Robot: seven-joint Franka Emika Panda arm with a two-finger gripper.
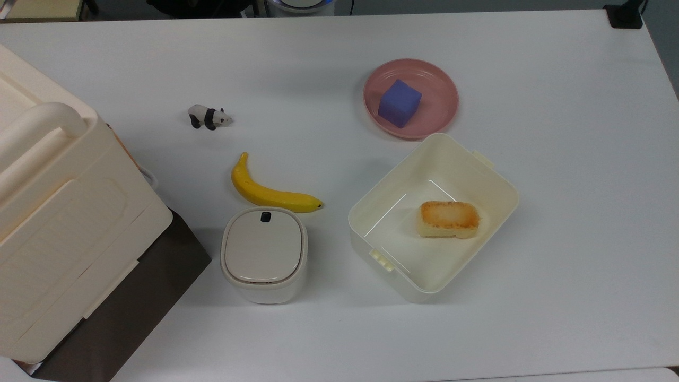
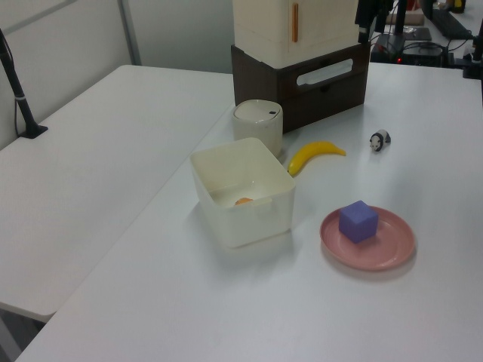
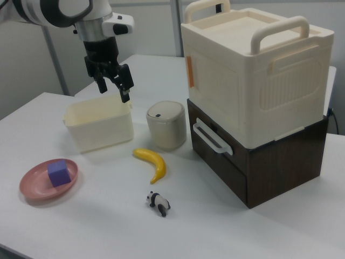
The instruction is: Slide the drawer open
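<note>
The drawer (image 3: 209,155) is the dark brown front panel with a white bar handle (image 3: 213,138), set in the brown cabinet under a large cream box (image 3: 253,81). It sits flush with the cabinet front. In the left view the drawer (image 2: 332,90) faces the camera, its handle (image 2: 324,73) across it. My gripper (image 3: 114,89) hangs open and empty high above the table, well to the right view's left of the drawer.
Between the gripper and the drawer stand a small lidded bin (image 3: 166,124), a banana (image 3: 152,162) and a toy panda (image 3: 158,203). A pink plate (image 1: 440,85) carries a purple cube (image 1: 399,103). The tub (image 1: 424,249) holds a piece of bread (image 1: 449,218).
</note>
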